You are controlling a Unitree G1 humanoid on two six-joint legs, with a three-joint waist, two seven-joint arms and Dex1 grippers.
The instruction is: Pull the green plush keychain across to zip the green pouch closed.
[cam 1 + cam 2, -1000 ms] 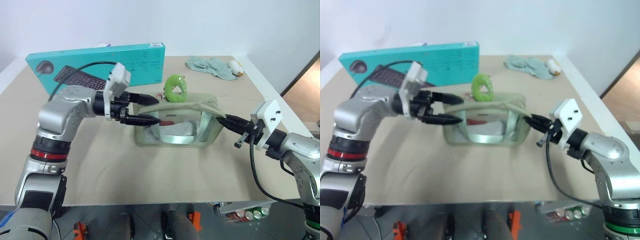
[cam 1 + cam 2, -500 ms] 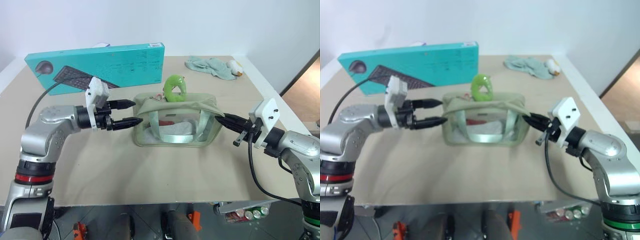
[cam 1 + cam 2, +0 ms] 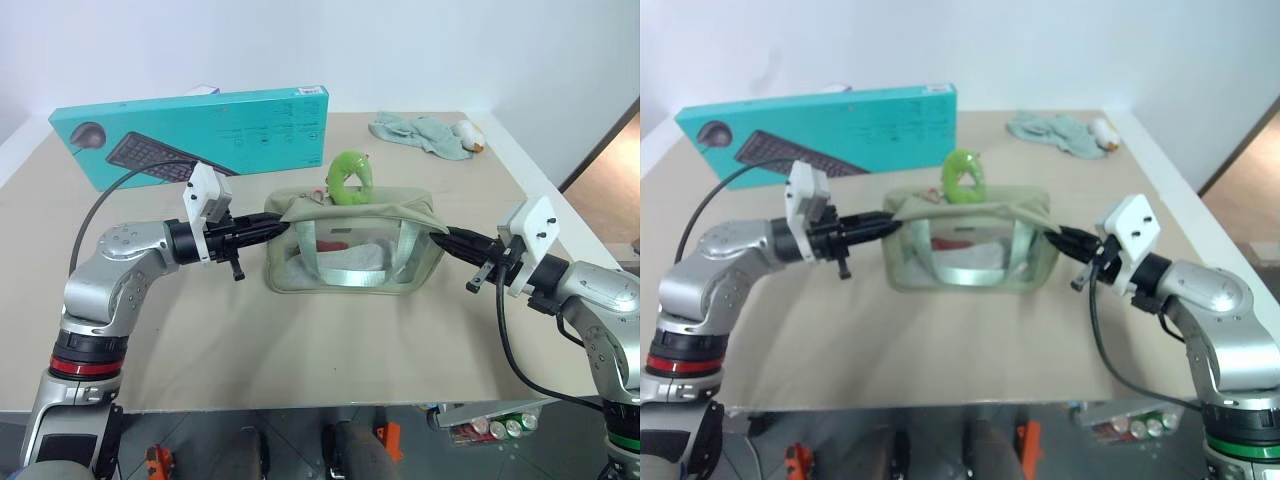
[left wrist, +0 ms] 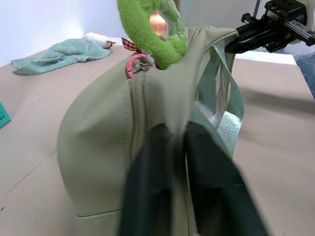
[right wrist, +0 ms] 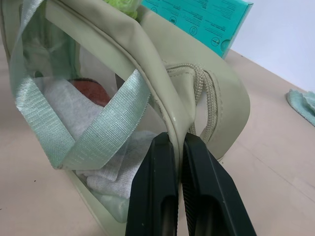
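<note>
A beige tabletop (image 3: 300,350) with a white rim spans the scene beneath a plain white wall (image 3: 400,50). At eleven o'clock a teal keyboard box (image 3: 200,130) stands on edge near the far side. At one o'clock lies a crumpled pale teal cloth (image 3: 420,132). At three o'clock a strip of wooden floor (image 3: 610,175) shows.

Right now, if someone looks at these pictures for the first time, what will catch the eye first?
First, the green pouch in the middle of the table, pinched at its two ends by the left gripper and the right gripper. Next, the bright green plush keychain standing on the pouch's top edge. Behind, a teal keyboard box stands upright.
</note>
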